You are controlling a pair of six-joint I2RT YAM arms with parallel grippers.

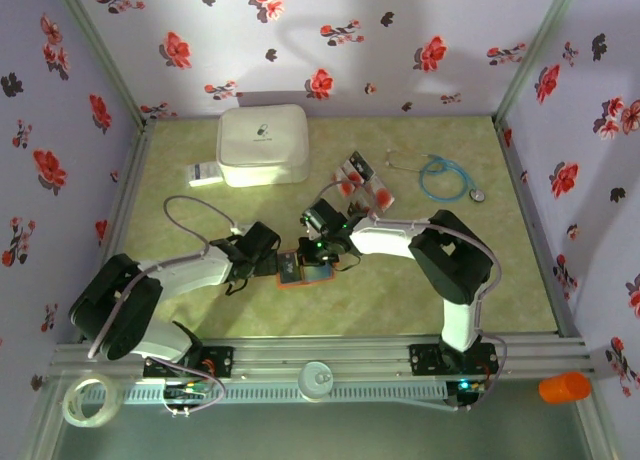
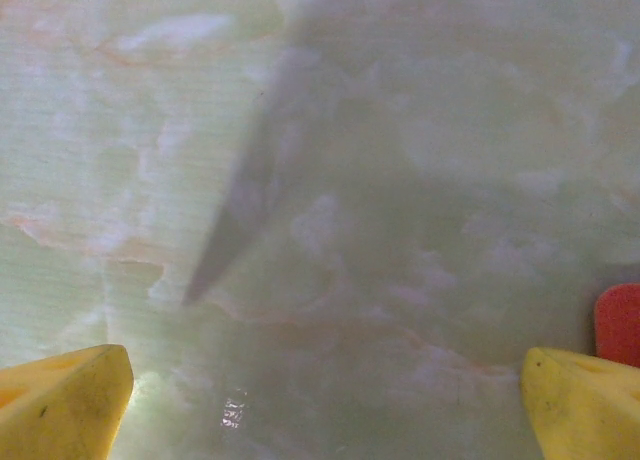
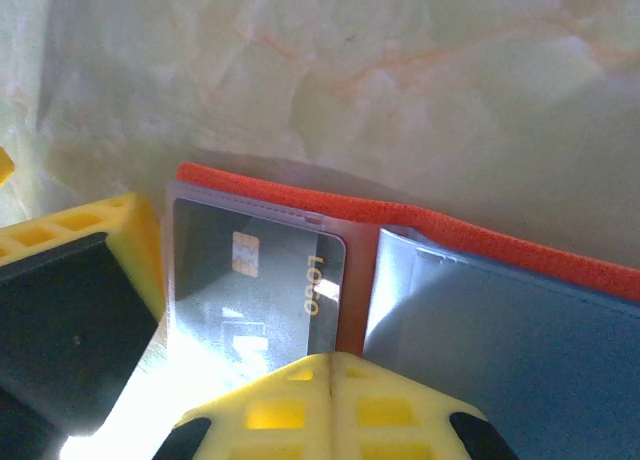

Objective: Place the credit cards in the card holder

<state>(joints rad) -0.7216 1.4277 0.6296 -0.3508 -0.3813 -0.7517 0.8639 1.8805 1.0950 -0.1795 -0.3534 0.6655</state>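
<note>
The card holder (image 1: 303, 268) lies open on the table, orange-red outside with bluish-grey pockets (image 3: 500, 330). A grey credit card (image 3: 260, 280) with a chip and gold lettering lies face up in its left half. My right gripper (image 3: 330, 358) is nearly shut, its tips at the card's near edge, most likely with something thin between them. My left gripper (image 1: 262, 250) stands open at the holder's left side, with bare table between its fingers (image 2: 60, 405); a red corner of the holder (image 2: 620, 325) shows beside the right one. More credit cards (image 1: 362, 183) lie in a loose pile farther back.
A big white rounded case (image 1: 262, 145) and a white label (image 1: 205, 174) sit at the back left. A stethoscope (image 1: 445, 177) lies at the back right. A tape roll (image 1: 88, 400) and an orange cylinder (image 1: 565, 387) sit off the table's near edge. Floral walls enclose three sides.
</note>
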